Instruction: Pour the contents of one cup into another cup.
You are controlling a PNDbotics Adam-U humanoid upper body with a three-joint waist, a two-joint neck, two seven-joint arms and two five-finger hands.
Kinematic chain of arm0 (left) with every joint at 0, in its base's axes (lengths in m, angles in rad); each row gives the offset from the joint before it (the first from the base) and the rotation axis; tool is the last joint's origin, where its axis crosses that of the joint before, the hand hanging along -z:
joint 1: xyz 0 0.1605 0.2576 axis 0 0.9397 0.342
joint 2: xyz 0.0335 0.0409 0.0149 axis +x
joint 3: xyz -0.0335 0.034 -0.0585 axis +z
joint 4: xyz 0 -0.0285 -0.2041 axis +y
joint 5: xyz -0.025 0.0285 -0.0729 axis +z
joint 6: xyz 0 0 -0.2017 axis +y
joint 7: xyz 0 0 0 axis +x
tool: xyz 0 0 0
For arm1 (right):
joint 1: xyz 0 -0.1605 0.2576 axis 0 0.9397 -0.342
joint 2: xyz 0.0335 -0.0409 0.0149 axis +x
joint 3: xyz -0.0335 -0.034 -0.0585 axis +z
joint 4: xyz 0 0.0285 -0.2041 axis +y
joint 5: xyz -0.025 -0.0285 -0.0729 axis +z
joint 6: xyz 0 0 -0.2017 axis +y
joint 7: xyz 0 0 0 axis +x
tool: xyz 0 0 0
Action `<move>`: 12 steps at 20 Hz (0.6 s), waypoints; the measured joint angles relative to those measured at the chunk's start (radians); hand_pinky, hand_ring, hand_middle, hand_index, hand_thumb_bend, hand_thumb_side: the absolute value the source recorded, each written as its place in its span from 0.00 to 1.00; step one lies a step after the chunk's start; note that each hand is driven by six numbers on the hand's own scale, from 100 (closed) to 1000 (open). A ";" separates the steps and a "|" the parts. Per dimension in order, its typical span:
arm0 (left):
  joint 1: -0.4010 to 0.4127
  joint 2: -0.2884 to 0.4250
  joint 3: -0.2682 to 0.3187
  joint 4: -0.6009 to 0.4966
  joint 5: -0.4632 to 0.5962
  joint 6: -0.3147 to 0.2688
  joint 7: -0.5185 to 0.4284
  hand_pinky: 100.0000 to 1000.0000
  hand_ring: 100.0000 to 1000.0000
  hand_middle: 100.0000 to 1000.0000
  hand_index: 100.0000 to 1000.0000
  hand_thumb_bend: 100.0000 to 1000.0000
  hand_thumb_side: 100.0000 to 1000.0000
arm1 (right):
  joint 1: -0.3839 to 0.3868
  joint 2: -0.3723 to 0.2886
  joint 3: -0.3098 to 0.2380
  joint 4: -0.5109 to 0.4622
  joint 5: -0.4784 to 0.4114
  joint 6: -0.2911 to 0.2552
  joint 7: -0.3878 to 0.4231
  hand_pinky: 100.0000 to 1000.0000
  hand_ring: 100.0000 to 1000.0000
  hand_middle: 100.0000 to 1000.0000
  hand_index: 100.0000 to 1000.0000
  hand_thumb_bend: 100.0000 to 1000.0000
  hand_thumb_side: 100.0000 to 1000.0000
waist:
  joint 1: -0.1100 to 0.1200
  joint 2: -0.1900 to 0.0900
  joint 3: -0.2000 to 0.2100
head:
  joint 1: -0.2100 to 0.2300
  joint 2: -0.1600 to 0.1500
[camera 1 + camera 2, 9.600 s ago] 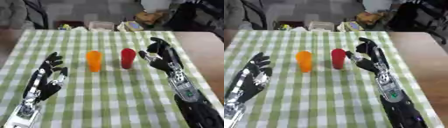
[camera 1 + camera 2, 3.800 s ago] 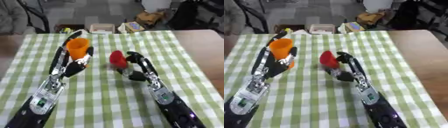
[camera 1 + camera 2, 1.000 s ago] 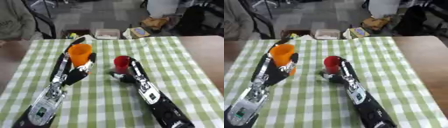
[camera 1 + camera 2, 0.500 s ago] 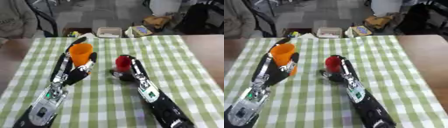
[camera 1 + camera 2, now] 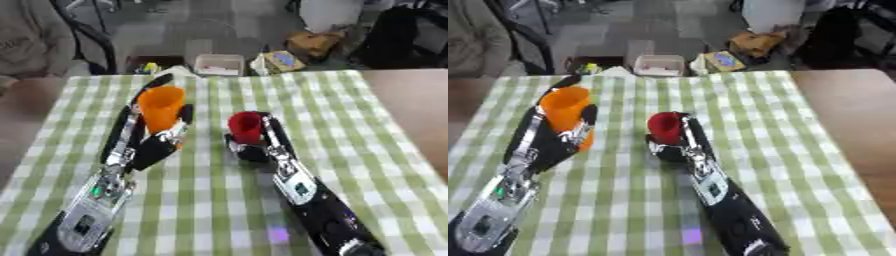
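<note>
Both cups now gripped, where seconds earlier they stood untouched on the desk with open robot hands waiting at either side. Left robot hand (image 5: 157, 145) curled round the tall orange plastic cup (image 5: 162, 109), which looks raised off the green-and-white checked desk (image 5: 367, 130), though hard to confirm from above. Right robot hand (image 5: 254, 150) closed on the lower part of the smaller red plastic cup (image 5: 246, 127), just to the right of the left robot hand and well below it. Cups near each other but apart, mouths up, neither tilted yet. Contents not visible in either.

Judged to be the approach before the pour. Best done by keeping the red cup steady and upright under the right robot hand, bringing the orange rim over and just above the red mouth, then tipping slowly toward the right. Narrow target, so spill over the near edge the likely fault.
</note>
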 measured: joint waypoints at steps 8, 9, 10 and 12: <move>0.007 0.004 -0.005 -0.013 0.020 0.007 0.000 0.53 0.33 0.22 0.90 0.00 0.47 | -0.003 -0.009 0.007 -0.016 -0.055 -0.002 0.008 0.22 0.14 0.19 0.45 0.00 0.00 | -0.005 -0.001 -0.008 | -0.002 -0.008; 0.013 0.007 -0.007 -0.016 0.024 0.008 -0.001 0.53 0.33 0.22 0.90 0.00 0.47 | -0.010 -0.015 0.010 -0.020 -0.060 -0.002 0.013 0.22 0.14 0.19 0.45 0.00 0.00 | -0.007 -0.001 -0.008 | -0.002 -0.008; 0.018 0.011 -0.010 -0.018 0.026 0.009 -0.002 0.53 0.33 0.22 0.90 0.00 0.48 | -0.019 -0.022 0.013 -0.023 -0.063 -0.003 0.020 0.22 0.13 0.19 0.45 0.00 0.00 | -0.010 -0.003 -0.008 | -0.003 -0.008; 0.030 0.016 -0.017 -0.024 0.033 0.012 -0.006 0.53 0.32 0.22 0.89 0.00 0.48 | -0.040 -0.039 0.020 -0.028 -0.065 -0.004 0.034 0.23 0.13 0.19 0.46 0.00 0.00 | -0.015 -0.006 -0.009 | -0.004 -0.008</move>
